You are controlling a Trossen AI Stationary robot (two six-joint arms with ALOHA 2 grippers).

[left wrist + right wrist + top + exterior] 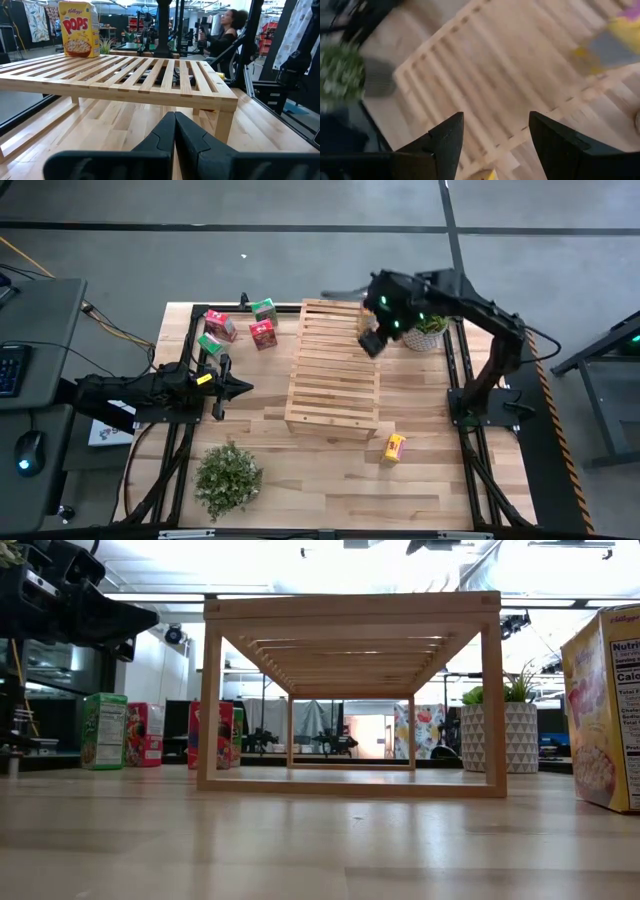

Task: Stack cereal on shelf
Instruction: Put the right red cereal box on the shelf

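Note:
The light-wood slatted rack (333, 370) (350, 690) stands on its legs mid-table. One yellow cereal box (77, 27) stands upright on the rack's top, near its far right corner. In the high view my right gripper (372, 340) (495, 135) hides it, hanging open above that corner. A second yellow box (396, 447) (605, 705) rests on the table near the rack's near right corner. Two pink-red boxes (220, 325) (263, 333) and two green boxes (265, 308) (210, 343) stand on the table by the far left edge. My left gripper (238, 388) (175, 130) is shut, left of the rack.
A leafy plant (228, 478) sits near the table's near left corner. A potted plant (428, 330) (505, 740) stands by the far right, close to the right arm. Bare tabletop lies along the near edge. A person (225, 30) shows beyond the table in the left wrist view.

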